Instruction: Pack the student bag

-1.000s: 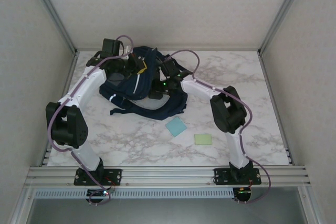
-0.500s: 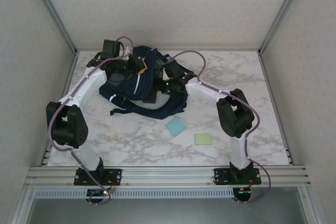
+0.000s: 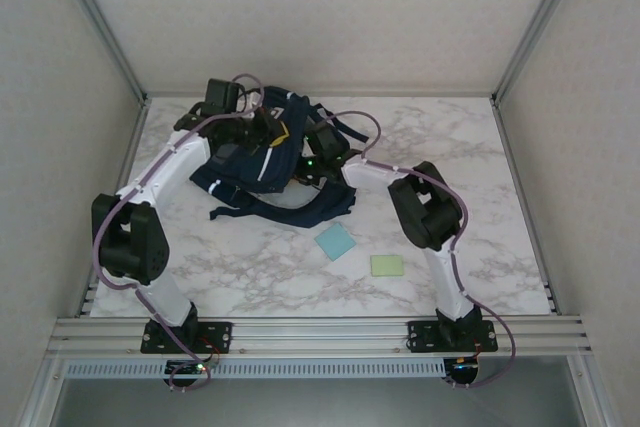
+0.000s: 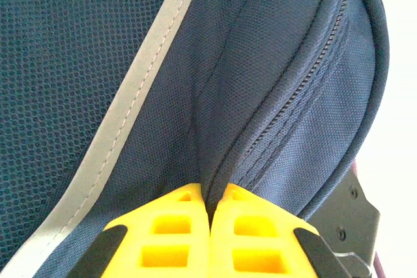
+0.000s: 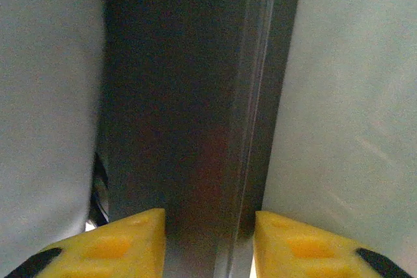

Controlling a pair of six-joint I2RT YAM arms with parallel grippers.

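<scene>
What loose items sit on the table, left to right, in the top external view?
student bag → blue square → green square

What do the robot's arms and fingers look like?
The left arm and right arm are white tubes with chunky black joints. A thin purple cable runs along each. The fingers are bright yellow blocks with square holes and black edges. A tiny green light glows on the right arm.
</scene>
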